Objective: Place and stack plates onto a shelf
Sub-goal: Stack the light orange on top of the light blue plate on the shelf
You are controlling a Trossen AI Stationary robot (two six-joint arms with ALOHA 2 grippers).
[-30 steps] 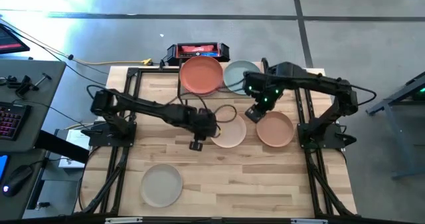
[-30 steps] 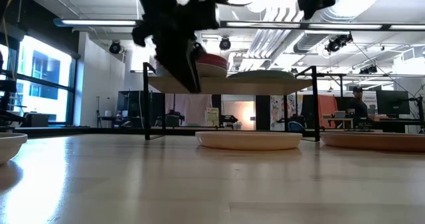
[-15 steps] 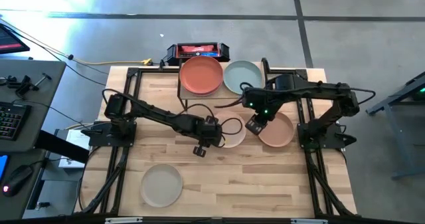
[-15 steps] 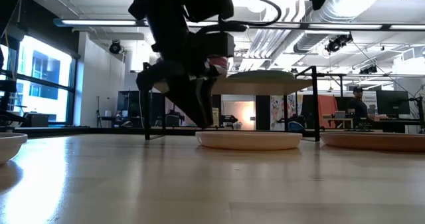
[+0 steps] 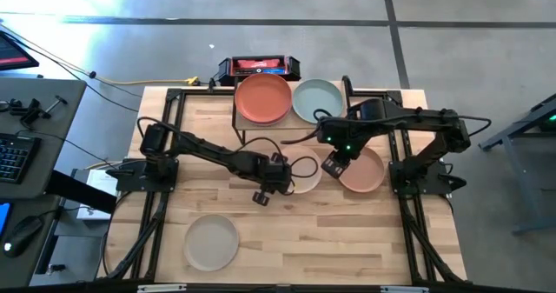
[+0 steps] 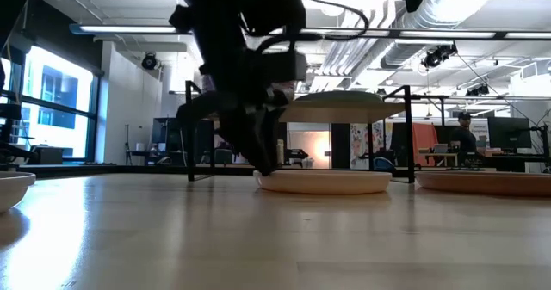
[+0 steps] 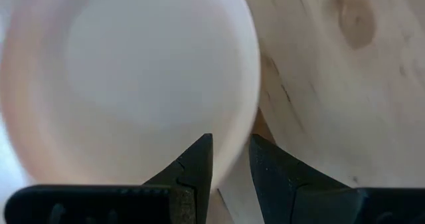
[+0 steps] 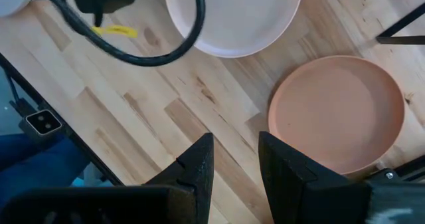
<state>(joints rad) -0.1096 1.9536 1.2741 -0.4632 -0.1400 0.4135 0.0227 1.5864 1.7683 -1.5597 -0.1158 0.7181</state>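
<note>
Straddling the pale pink plate rim at its 8 o'clock edge, our left gripper stands slightly spread, not yet pinching. The plate lies mid-table, 6 o'clock from the shelf. Our right gripper hovers spread nearby.

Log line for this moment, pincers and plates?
left pincer: open, straddling off-white plate rim | right pincer: open, over table beside peach plate | shelf: at least three plates

I'm running this in an open lab or office: exposed ceiling ducts, monitors on desks, a keyboard beside the rig.
</note>
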